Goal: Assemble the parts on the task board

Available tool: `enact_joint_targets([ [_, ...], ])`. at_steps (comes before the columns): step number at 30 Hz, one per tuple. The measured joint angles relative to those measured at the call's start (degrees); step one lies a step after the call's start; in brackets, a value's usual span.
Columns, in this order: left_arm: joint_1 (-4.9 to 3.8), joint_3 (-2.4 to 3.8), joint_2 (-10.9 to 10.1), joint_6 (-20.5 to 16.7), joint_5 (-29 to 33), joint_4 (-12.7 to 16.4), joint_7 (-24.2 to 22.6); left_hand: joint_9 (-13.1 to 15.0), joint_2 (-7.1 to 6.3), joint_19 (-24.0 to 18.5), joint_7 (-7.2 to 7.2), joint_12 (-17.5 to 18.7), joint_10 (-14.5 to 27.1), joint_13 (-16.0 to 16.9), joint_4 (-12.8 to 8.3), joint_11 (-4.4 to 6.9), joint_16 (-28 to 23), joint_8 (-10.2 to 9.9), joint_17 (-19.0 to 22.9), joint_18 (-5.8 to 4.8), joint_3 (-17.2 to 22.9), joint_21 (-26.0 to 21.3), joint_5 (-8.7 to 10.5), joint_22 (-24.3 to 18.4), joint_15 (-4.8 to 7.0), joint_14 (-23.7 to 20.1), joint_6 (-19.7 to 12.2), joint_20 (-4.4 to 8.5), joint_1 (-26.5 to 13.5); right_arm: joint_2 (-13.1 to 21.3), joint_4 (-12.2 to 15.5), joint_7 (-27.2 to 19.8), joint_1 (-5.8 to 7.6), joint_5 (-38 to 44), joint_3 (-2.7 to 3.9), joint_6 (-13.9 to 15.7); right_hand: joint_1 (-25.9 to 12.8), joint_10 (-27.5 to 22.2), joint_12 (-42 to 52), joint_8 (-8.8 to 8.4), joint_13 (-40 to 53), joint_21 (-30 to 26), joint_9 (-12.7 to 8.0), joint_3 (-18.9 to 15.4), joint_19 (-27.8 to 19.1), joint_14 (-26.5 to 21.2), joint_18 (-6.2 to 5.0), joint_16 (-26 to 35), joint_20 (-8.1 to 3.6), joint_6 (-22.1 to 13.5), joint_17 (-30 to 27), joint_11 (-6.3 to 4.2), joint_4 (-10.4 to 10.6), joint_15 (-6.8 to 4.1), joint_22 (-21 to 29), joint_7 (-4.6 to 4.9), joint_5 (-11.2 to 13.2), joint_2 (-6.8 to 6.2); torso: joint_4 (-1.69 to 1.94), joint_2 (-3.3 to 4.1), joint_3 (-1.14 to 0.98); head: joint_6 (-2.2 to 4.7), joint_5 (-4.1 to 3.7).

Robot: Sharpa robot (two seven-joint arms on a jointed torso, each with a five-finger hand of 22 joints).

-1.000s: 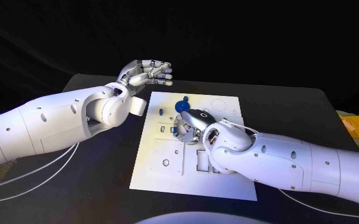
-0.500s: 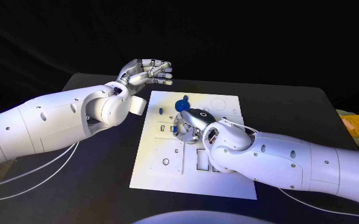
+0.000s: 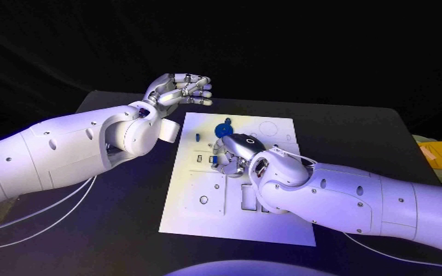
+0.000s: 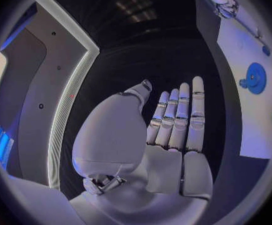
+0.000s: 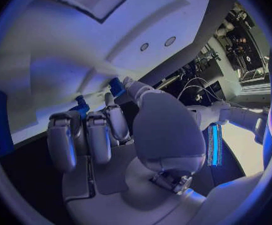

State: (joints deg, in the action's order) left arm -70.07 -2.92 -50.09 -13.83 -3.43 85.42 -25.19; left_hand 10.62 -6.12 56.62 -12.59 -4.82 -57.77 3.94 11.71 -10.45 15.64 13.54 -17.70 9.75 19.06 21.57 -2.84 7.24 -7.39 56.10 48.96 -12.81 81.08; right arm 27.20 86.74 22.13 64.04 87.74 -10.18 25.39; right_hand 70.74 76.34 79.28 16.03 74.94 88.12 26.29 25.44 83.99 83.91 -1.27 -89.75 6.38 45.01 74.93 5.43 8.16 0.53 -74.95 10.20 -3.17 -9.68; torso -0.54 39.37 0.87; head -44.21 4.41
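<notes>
The white task board point(image 3: 207, 215) lies in the middle of the black table. A blue gear point(image 3: 224, 129) point(image 4: 255, 78) sits near its far edge, with a small blue peg point(image 3: 196, 138) beside it. My right hand point(image 3: 236, 152) is low over the board's middle, fingers curled down. In the right wrist view a small blue part point(image 5: 117, 86) lies between the thumb tip and a fingertip. Another blue piece point(image 5: 81, 106) shows behind the fingers. My left hand point(image 3: 181, 89) point(image 4: 173, 130) hovers palm sideways beyond the board's far left corner, holding nothing.
The board carries several holes and rectangular slots point(image 3: 250, 197) near its front half. My right forearm point(image 3: 350, 193) covers the board's right side. Cables point(image 3: 55, 215) trail over the table at the left. A yellowish object point(image 3: 433, 154) sits at the right edge.
</notes>
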Motion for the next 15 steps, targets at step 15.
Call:
enact_joint_targets([
  [15,0.00,0.00,-0.06,0.14,-0.04,-0.08,0.18,0.00,0.00,0.00,0.00,0.00,0.00,0.00,0.16,0.00,0.00,0.00,-0.07,0.00,0.16,0.00,0.00,0.00,0.00,0.00,0.00,0.00,0.00,1.08,1.51,-0.05,-0.01,0.19,0.00,1.28,0.03,-0.71,-0.30,-0.32,-0.01,-0.22,-0.45,-4.17,0.10,0.00,0.01,0.00,0.31,-1.88,-0.01,0.30,3.02,0.40,0.01,0.48,0.00,-1.08,0.00,0.03,0.01,0.02,-0.05],
])
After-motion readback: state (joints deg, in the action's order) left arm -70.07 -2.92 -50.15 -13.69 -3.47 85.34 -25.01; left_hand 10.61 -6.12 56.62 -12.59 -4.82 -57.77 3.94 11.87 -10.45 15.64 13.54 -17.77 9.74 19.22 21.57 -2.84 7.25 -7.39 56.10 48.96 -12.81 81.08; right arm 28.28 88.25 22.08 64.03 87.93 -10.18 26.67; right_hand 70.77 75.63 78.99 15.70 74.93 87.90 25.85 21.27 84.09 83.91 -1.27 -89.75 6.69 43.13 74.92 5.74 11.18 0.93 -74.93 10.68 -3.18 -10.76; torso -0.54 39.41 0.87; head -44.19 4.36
